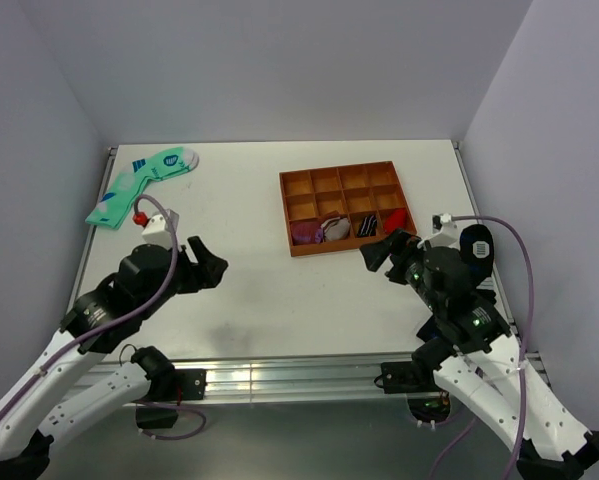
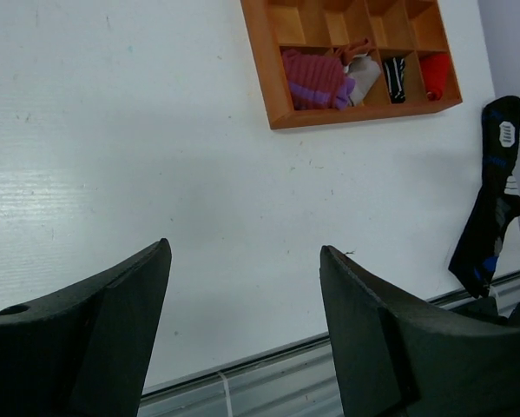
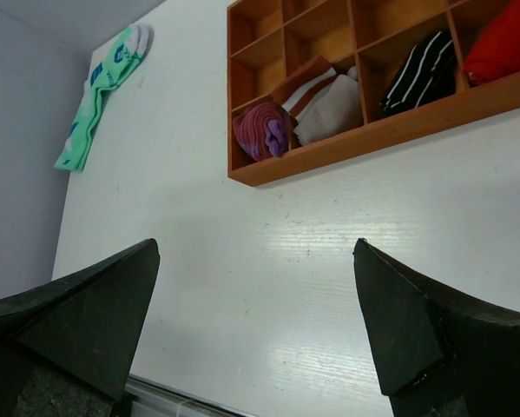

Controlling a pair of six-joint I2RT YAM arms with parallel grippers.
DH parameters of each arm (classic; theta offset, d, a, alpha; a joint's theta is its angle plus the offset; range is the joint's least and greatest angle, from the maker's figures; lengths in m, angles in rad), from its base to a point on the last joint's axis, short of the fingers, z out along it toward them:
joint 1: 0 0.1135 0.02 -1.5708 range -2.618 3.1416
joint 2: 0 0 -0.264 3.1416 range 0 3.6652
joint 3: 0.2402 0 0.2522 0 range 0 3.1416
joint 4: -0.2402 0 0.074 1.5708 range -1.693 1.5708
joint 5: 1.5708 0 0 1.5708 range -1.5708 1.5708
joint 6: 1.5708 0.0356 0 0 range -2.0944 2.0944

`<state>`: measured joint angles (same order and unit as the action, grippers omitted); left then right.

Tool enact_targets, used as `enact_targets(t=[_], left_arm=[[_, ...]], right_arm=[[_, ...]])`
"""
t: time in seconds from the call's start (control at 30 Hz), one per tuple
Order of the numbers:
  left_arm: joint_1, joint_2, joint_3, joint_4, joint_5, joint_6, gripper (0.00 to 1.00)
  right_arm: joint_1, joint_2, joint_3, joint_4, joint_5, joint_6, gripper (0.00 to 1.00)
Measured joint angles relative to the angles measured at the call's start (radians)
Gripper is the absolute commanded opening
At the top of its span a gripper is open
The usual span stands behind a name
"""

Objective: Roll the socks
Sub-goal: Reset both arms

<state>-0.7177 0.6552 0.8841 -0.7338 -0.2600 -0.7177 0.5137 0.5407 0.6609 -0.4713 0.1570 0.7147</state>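
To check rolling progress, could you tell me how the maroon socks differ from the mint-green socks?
The maroon socks are balled up; the mint-green socks lie flat. The maroon socks sit in the near-left compartment of the wooden tray; the mint-green socks lie on the table. Neither is gripped.

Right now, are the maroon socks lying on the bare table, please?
No, the maroon socks sit bundled in an orange tray compartment.

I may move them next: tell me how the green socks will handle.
Probably floppy: the green socks lie flat and limp on the table. Likely light, being thin knit. They shouldn't roll, but may bunch if pushed.
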Motion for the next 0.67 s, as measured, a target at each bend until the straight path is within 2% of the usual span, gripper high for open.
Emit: enact_targets(t=[0.2,0.67], left_arm=[[0.000,-0.065,-0.010,0.008,-0.019,0.000,0.75],[-0.001,-0.104,-0.059,0.037,-0.024,0.000,0.77]], right_arm=[[-0.001,-0.093,-0.014,-0.035,0.012,-0.026,1.00],[-0.001,-0.117,-0.014,-0.085,0.023,-0.041,1.00]])
